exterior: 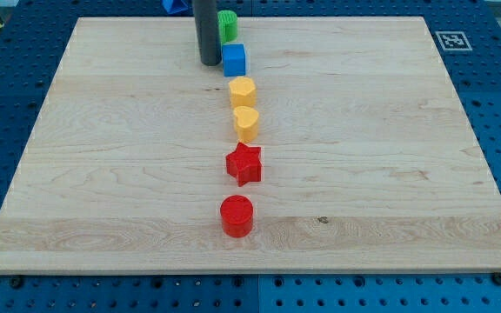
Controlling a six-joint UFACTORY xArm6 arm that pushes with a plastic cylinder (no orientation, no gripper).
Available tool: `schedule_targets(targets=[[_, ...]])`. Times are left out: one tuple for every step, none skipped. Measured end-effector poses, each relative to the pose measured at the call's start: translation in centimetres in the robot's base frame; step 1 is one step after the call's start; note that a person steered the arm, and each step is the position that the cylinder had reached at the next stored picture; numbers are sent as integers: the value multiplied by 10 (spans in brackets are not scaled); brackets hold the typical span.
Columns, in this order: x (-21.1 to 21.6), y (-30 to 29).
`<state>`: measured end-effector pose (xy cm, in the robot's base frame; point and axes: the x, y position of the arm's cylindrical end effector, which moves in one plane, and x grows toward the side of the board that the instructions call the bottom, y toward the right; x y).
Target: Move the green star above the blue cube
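Green star (pixel 227 24) already sits at the board's top edge above the blue cube (pixel 234 60), looks done; rod tip (pixel 209 63) just left of cube, no claw fitted.

Blocks form column down board centre: blue cube (pixel 234 60) to red cylinder (pixel 237 216). Wide bare wood both sides.

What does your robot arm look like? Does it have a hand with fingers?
No hand or fingers. All that shows of my arm is a straight, smooth, dark grey rod, round like a thick pole, running out of the view's top. Its flat lower end is my tip, beside the blue cube on the view's left, with the green star just behind. I see no cables, stickers or markings on it.
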<state>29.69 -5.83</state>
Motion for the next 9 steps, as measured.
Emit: schedule_targets(targets=[[0, 9], [1, 6], [16, -27], [2, -60], [-14, -81], [-31, -89], [-48, -85], [-52, -43], [-52, -25]])
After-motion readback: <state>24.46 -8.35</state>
